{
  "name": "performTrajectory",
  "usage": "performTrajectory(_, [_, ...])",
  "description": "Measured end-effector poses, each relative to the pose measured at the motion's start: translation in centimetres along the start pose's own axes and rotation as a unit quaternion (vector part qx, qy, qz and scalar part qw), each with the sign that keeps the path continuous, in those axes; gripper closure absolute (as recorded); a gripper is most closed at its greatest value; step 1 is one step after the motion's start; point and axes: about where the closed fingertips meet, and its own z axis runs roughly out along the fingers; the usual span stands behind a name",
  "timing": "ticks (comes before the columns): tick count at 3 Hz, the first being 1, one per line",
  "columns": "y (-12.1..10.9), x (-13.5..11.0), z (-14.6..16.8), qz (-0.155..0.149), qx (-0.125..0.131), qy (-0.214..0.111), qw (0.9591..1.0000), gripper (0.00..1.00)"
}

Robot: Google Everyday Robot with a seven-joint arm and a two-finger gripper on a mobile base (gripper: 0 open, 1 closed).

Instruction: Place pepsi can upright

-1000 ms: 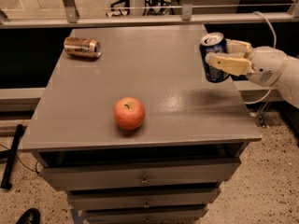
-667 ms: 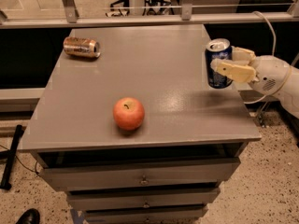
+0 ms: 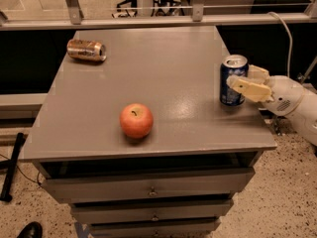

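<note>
Standing upright on table [image 3: 148, 68] rt edge, pepsi can [image 3: 230, 94] clamped btwn gripper [image 3: 242, 79] jaws.

The gripper [image 3: 246, 81] sits right up against the pepsi can [image 3: 232, 69] on its right and covers a chunk of that side, so no telling if it's actually squeezing. The can's lettering can't be read. Right of the pepsi can, the arm [image 3: 297, 103] runs off the edge. Far left of it, the gold-brown can [image 3: 86, 50] has an unreadable label. Way below-left, a shoe [image 3: 29, 230] gets chopped by the bottom edge, as does the lowest drawer [image 3: 148, 228].
</note>
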Motion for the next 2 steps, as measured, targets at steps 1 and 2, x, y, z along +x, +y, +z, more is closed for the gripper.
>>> performTrajectory(1, [0.43, 1.44, -0.70, 0.025, -0.004, -0.012, 0.9996, 1.00])
performTrajectory(2, [0.62, 2.31, -1.45, 0.039, -0.008, -0.010, 0.9992, 0.83])
